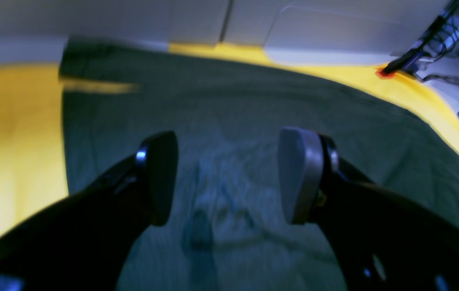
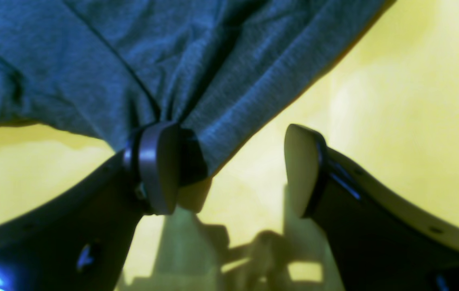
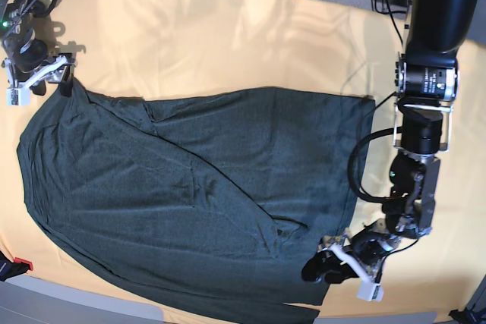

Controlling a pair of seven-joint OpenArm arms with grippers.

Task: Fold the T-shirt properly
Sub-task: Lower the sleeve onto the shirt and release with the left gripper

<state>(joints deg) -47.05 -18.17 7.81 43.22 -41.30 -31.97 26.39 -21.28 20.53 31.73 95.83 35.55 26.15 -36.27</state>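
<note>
T-shirt (image 1: 229, 133) beneath left gripper (image 1: 229, 178); corner touching right gripper (image 2: 231, 167) (both spread, empty).

Left gripper (image 1: 229, 178): two black tapering fingers, each showing a rounded grey pad (image 1: 300, 180) facing inward across the jaws; small bolt glinting behind one pad. Right gripper (image 2: 229, 167): same black fingers, pale rounded pads (image 2: 300, 169), screw holes dotting the shanks behind. Base view: black cylindrical arm segments, silver collar, black cable looping, white tip brackets.
</note>
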